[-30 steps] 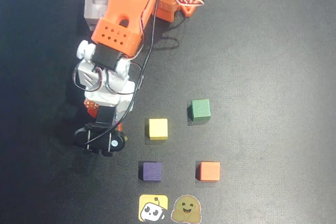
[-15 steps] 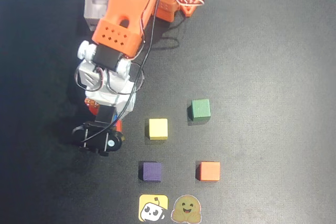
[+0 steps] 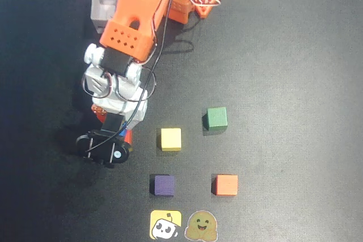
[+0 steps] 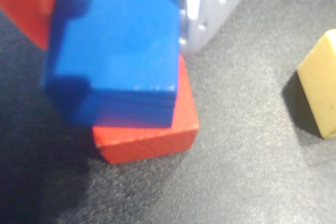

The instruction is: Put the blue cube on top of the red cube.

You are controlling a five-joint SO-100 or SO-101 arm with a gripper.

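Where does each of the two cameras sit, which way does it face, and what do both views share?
Overhead view: fixed above the dark table, looking straight down; it shows the orange and white arm from base to gripper, plus the green, purple and orange cubes.
Wrist view: rides at the gripper, looking down closely at the blue cube over the red cube; a white jaw part shows at the top.
Shared: the yellow cube and, barely visible overhead, the blue and red cubes.
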